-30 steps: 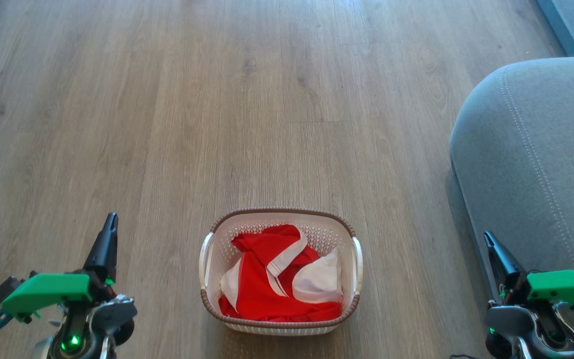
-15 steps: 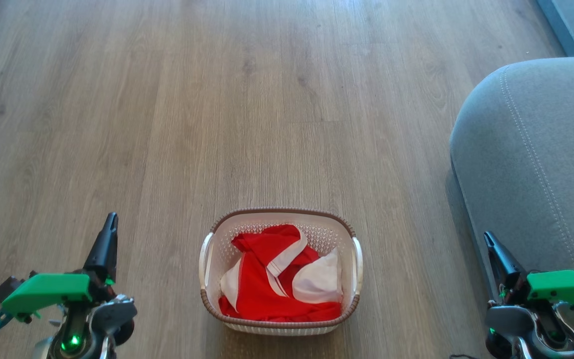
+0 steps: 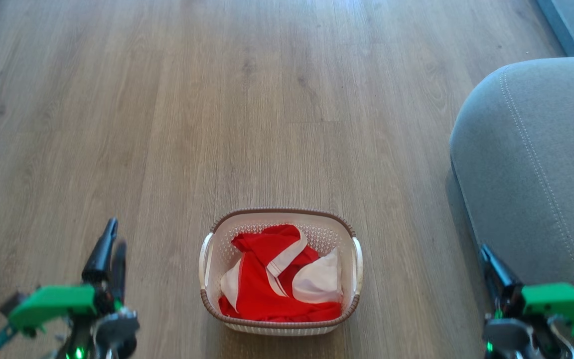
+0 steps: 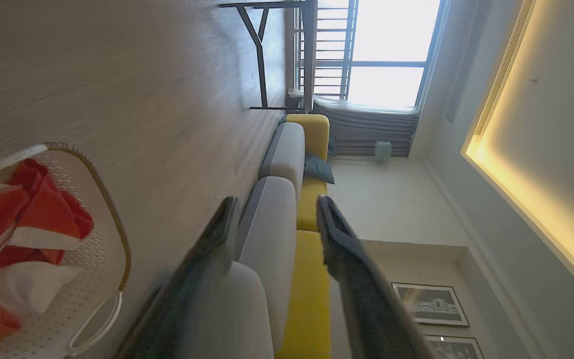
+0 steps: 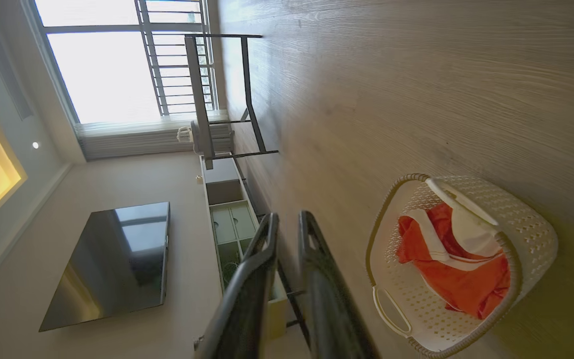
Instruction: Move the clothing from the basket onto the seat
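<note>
**Limits of view.** In the head view the left gripper [image 3: 116,233] and the right gripper [image 3: 486,252] are blurred, and their bodies are cut off by the bottom edge. The right gripper's fingers overlap there as one dark shape, so their spacing can be read in the right wrist view alone. The seat [image 3: 541,164] is cut off by the right and bottom edges, leaving its rounded corner and pale seams in view. The clothing [image 3: 267,284] is crumpled. Its folds hide its lower layers and cover the floor of the basket [image 3: 282,211]. In the left wrist view the basket is blurred and cut off at the left edge.

**Gripper state.** The left gripper's fingers are spread wide and hold nothing. The right gripper's fingers are barely parted, with a narrow slit between them, and hold nothing.

**Position of the task items.**
- The clothing lies wholly inside the basket, which stands on the wooden floor [image 3: 217,99].
- The basket lies between the two grippers: to the right of the left gripper and to the left of the right gripper.
- The basket is about level with both sets of fingers and well apart from each.
- Neither gripper touches the clothing or the basket.
- The seat lies just beside the right gripper, on its right and beyond its fingertips.
- The seat is well apart from the left gripper, on the far side of the basket.
</note>
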